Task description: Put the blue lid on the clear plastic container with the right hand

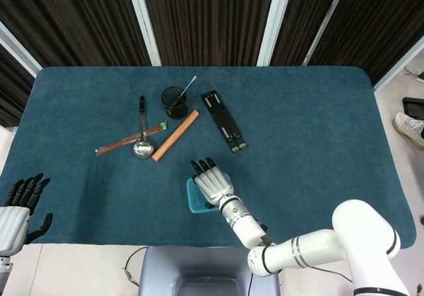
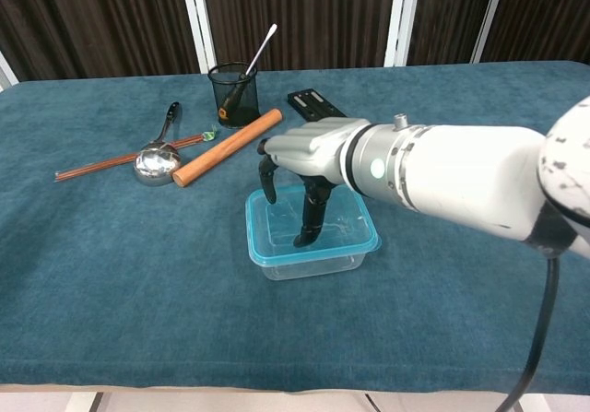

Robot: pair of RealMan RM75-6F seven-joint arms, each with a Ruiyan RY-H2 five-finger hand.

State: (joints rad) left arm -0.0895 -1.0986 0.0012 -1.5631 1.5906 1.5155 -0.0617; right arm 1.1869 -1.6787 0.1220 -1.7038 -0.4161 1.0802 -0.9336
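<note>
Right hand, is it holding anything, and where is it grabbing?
Nothing is held. The right hand hangs over the lidded container, fingers pointing down onto the lid.

The teal table carries a container, ladle, rolling pin, cup and stand.

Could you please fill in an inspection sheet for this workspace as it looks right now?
Surface: table covered in teal cloth.
Job's things: blue lid sits on the clear plastic container.
Clutter: black cup holding a stick, wooden rod, ladle, thin sticks, black folding stand.
Hands: right hand above the lid, fingertips pointing down onto it; left hand off the table's near left corner, holding nothing.
Cables: black cable below the right arm.
Surroundings: dark slatted panels; a shoe on the floor.
</note>
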